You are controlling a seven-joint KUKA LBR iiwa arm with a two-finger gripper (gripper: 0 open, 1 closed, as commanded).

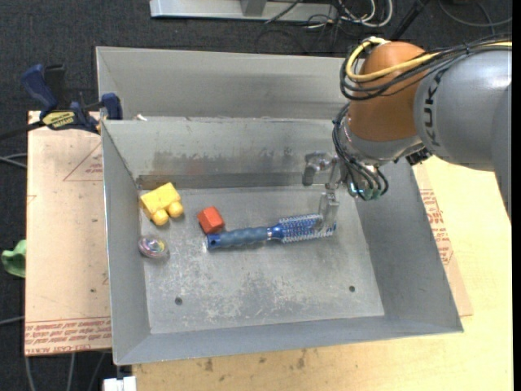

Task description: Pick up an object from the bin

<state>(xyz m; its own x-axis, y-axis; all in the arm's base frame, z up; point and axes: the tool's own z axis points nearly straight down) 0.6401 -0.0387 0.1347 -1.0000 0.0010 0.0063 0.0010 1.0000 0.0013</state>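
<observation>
The bin [260, 300] is showing bare grey metal: matt, with a scuffed and scratched floor. The brush [244, 238] is looking like glossy blue plastic, its head rough with pale bristles. The red block [211, 219] and yellow block [161, 203] are reading as smooth plastic, and the small round thing [152, 248] is glinting, clear and shiny. The gripper [324, 190] is gleaming as bare metal — above it the orange cover [391, 96] is shining smooth, and the arm [476, 112] is wearing satin grey.

- It was a robotics lab: an industrial arm [476, 108] hung over a grey metal bin [220, 80].
- Loose cables [362, 2] lay across dark carpet [49, 23] beside a metal stand base [236, 5].
</observation>
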